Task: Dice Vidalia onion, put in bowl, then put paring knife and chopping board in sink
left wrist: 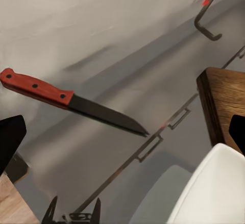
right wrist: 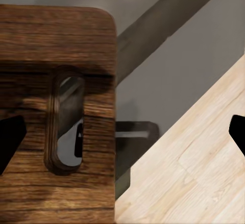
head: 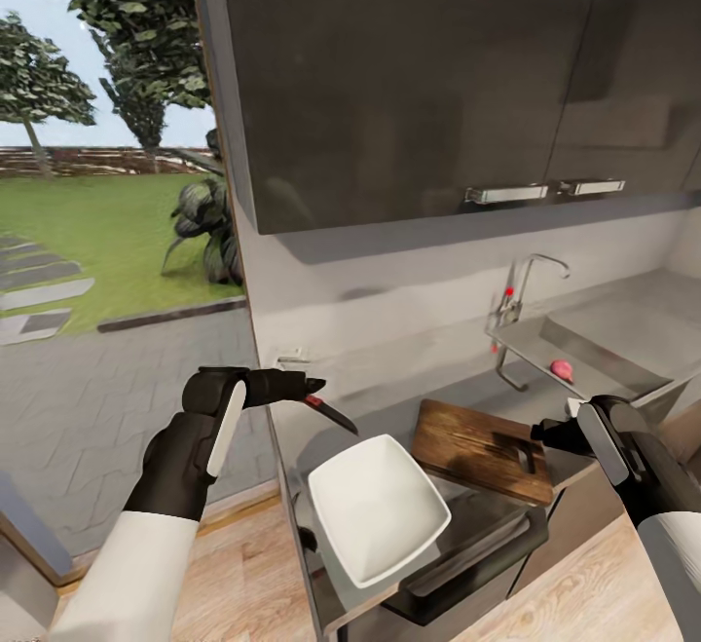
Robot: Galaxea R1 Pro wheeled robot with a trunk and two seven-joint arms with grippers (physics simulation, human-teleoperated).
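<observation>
White-sleeved arms, black wrists, black claws (head: pixel 310 391) with white panels.

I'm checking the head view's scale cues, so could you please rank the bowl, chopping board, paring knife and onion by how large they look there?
1. bowl, though it sits nearest the camera.
2. chopping board, close behind; the two may really be alike in width.
3. paring knife, near the left gripper.
4. onion, smallest, farthest off in the sink.

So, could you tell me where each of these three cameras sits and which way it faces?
Head view: on the head, looking down over the countertop; both forearms and the left gripper and right gripper show.
Left wrist view: on the left arm, facing the paring knife; dark fingertips show.
Right wrist view: on the right arm, above the chopping board; fingertips show.
All three share the board.
</observation>
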